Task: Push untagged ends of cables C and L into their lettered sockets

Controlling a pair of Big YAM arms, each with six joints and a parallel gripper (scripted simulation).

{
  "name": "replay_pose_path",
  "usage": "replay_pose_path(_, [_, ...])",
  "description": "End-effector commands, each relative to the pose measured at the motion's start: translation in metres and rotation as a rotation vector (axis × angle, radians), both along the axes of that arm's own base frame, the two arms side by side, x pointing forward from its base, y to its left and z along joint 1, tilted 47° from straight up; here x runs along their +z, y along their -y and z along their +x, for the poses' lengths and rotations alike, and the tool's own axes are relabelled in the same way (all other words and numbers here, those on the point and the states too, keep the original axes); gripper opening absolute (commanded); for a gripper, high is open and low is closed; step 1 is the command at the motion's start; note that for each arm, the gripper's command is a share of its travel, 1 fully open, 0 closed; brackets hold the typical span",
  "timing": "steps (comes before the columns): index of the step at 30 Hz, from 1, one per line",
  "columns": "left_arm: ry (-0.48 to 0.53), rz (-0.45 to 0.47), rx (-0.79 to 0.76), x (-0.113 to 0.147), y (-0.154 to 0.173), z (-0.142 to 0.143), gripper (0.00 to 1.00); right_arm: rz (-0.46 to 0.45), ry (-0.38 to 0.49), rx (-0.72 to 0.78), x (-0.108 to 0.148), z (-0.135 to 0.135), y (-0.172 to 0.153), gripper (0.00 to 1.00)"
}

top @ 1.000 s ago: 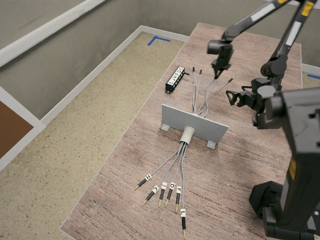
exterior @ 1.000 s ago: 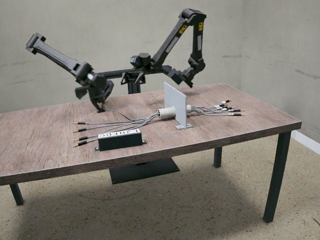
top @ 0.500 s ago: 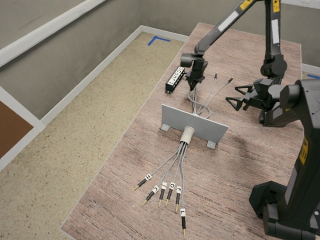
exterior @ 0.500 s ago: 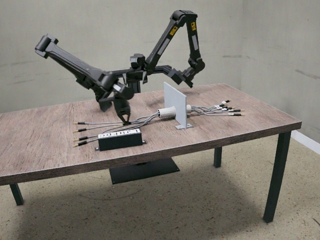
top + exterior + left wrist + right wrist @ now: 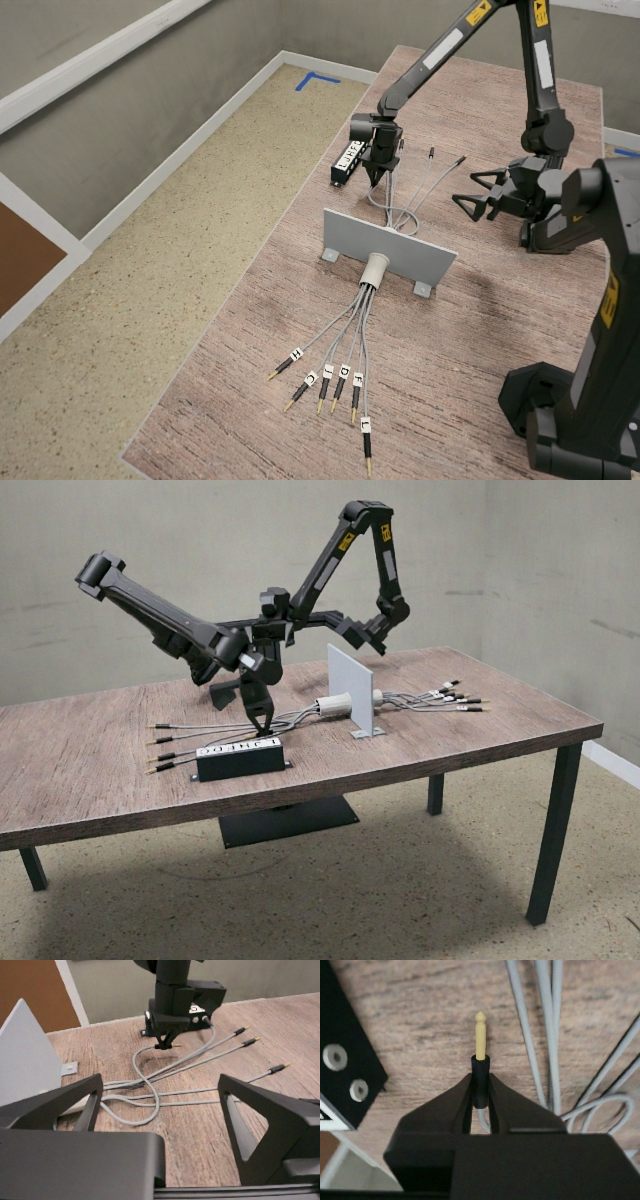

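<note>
The black junction box [image 5: 339, 174] [image 5: 240, 764] [image 5: 340, 1020] has its letters on top and sockets in its side. One cable plug [image 5: 206, 1019] sits in a socket toward the C end; its depth is unclear. My right gripper [image 5: 373, 182] [image 5: 264, 732] [image 5: 163, 1047] [image 5: 480, 1079] is shut on an untagged plug [image 5: 480, 1045] beside the L end, its gold tip free. Two sockets [image 5: 334, 1057] [image 5: 359, 1090] near it are empty. My left gripper [image 5: 463, 186] [image 5: 160, 1080] is open and empty, above the table. The C tag [image 5: 310, 378] and L tag [image 5: 366, 425] lie beyond the panel.
Several other untagged plugs [image 5: 240, 1031] [image 5: 249, 1042] [image 5: 277, 1068] lie on the table. The held cable [image 5: 158, 1105] makes a loose loop over other cables. A grey upright panel [image 5: 351, 237] [image 5: 338, 676] holds the conduit [image 5: 374, 271] [image 5: 333, 705]. The box stands near the table edge.
</note>
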State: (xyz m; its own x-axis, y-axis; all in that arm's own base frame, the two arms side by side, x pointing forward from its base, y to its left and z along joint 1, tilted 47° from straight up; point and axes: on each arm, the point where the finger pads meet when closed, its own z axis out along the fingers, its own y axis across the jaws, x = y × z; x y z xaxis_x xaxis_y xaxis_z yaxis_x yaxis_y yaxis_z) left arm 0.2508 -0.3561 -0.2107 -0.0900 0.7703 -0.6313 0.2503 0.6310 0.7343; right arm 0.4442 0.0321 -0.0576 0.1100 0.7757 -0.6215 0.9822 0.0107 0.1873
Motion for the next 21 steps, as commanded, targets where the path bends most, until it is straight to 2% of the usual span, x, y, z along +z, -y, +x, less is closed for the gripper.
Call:
replay_pose_path(1, [0.012,-0.041,0.001,-0.0035,0.013,0.0032,1.0,-0.035,-0.135,0.19,0.0011,0.0103,-0.0138,0.05])
replay_pose_path(9, [0.009,-0.032,0.0,0.002,0.0111,0.0027,1.0,-0.111,-0.353,0.445,0.0028,0.0113,-0.0127,0.05])
replay_pose_path(11, [0.009,-0.032,0.0,0.002,0.0111,0.0027,1.0,-0.111,-0.353,0.445,0.0028,0.0113,-0.0127,0.05])
replay_pose_path(15, [0.009,-0.032,0.0,0.002,0.0111,0.0027,1.0,-0.156,-0.501,0.587,0.0,0.0081,-0.0099,0.05])
replay_pose_path(18, [0.009,-0.032,0.0,0.002,0.0111,0.0027,1.0,-0.185,-0.577,0.69,-0.0007,0.0088,-0.0161,0.05])
replay_pose_path(21, [0.009,-0.032,0.0,0.002,0.0111,0.0027,1.0,-0.206,-0.656,0.765,0.0041,0.0108,-0.0091,0.05])
